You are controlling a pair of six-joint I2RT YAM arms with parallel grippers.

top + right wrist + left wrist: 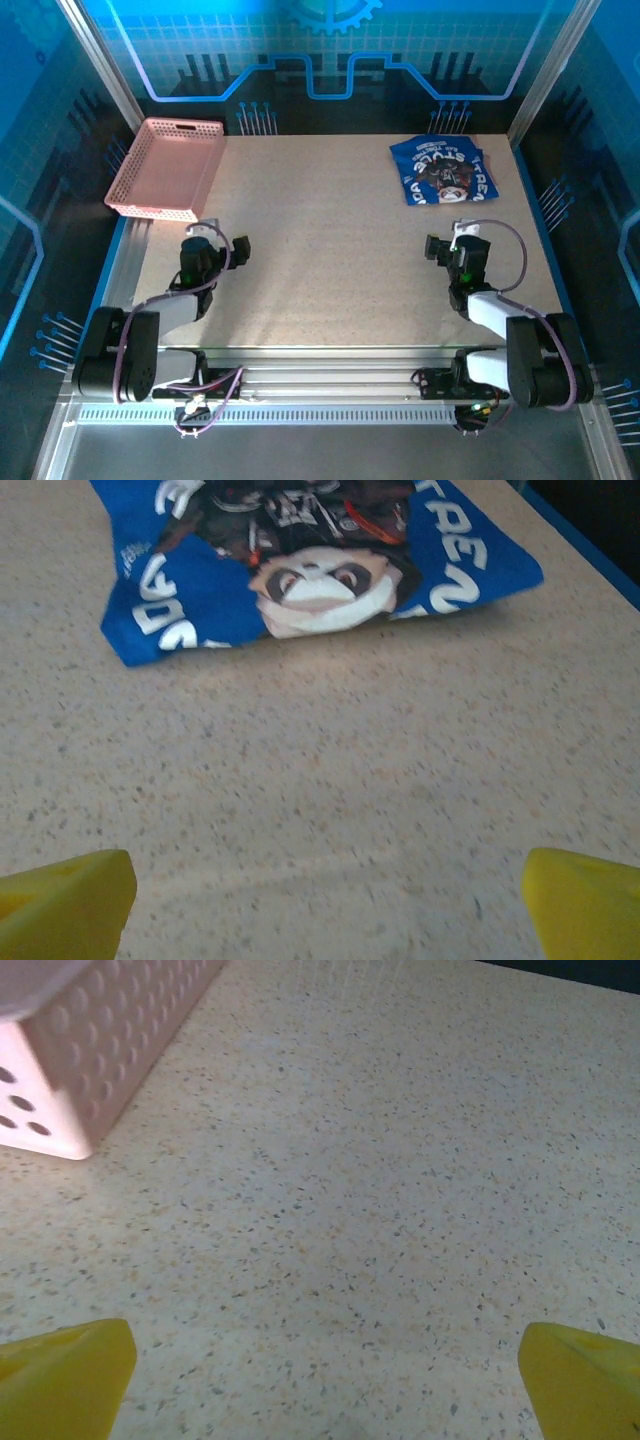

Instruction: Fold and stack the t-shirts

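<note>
A folded royal-blue t-shirt (443,168) with a white-and-dark graphic lies flat at the back right of the table; the right wrist view has it (310,560) just ahead of the fingers. The pale pink t-shirt is out of view. My right gripper (445,250) hovers near the front right, open, yellow fingertips (65,900) wide apart over bare table, well short of the blue shirt. My left gripper (225,248) sits at the front left, open too, with fingertips (60,1375) spread over bare tabletop and nothing between them.
A pink plastic lattice basket (165,167) stands at the back left corner, its wall (95,1040) near the left gripper. The speckled table (320,250) stretches between the arms. Metal frame posts and blue panels ring the workspace.
</note>
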